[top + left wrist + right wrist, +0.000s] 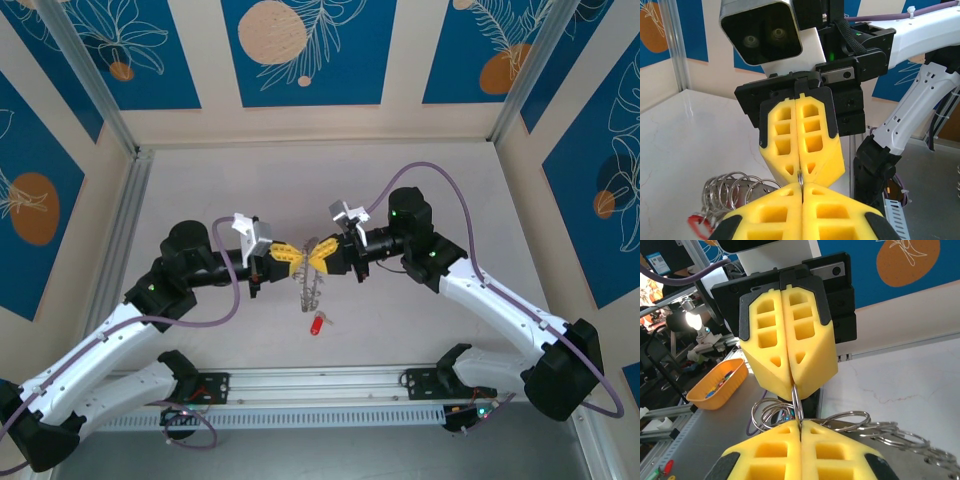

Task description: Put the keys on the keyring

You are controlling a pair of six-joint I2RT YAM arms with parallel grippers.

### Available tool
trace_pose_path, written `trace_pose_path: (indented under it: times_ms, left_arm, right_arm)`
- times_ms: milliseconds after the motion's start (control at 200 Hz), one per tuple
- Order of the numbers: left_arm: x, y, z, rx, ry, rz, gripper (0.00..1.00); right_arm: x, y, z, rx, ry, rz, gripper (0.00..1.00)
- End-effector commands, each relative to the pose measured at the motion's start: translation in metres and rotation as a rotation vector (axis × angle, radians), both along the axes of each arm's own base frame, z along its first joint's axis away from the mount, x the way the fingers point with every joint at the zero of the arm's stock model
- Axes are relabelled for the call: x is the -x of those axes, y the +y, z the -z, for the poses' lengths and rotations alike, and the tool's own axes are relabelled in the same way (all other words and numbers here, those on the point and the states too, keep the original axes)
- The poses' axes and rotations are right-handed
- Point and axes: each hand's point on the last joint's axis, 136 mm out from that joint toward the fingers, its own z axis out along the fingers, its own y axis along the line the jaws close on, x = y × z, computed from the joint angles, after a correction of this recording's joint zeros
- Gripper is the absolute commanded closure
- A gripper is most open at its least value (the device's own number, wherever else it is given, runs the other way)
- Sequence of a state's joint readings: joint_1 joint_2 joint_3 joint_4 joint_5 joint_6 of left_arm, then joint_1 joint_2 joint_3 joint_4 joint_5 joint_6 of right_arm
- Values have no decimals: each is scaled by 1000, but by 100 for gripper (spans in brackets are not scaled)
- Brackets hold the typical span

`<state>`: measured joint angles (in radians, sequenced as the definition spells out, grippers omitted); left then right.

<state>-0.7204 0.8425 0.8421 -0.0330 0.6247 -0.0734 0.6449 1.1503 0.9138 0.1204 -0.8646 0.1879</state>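
1. An orange bowl (722, 390) sits at about 9 o'clock in the right wrist view, off the table on a grey surface. It holds small coloured pieces that are too small to tell apart.
2. The keyring (311, 288) hangs at the middle of the table (200, 180) as a silvery bunch of loops, just below the point where the two tools meet.
3. The red key (318, 325) lies flat on the table at 6 o'clock from the keyring, near it but apart, with nothing holding it.
4. The left gripper (292, 256) points toward 3 o'clock in the top view. Its yellow fingers are pressed together, pinching the thin wire of the keyring at their tips.
5. The right gripper (322, 258) points toward 9 o'clock and meets the left one tip to tip. Its fingers are also closed, nipping the same wire.
6. The left arm (110, 335) runs up from 7 o'clock and bends at the elbow toward the centre.
7. The right arm (500, 300) mirrors it from 5 o'clock, and both wrists are held about level.
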Motion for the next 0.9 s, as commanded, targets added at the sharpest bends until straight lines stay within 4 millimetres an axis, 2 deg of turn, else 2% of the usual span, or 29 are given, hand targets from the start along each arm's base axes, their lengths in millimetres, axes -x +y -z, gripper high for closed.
trace_pose_path:
  times_ms: [0, 325, 490, 700, 895]
  left_arm:
    - [5, -4, -11, 36, -27, 35, 100]
    - [3, -6, -4, 15, -6, 40, 100]
    - [-2, -7, 8, -23, 15, 23, 100]
    - [-9, -3, 23, -113, 44, -28, 100]
    - [-10, 5, 17, -154, 41, -64, 86]
  right_arm:
    - [6, 0, -5, -12, -12, -25, 100]
    - [13, -3, -12, -36, -45, -46, 100]
    - [16, -5, -17, -51, -71, -49, 100]
    - [-1, -7, -13, 18, -12, 32, 100]
    - [-5, -8, -3, 77, 12, 77, 100]
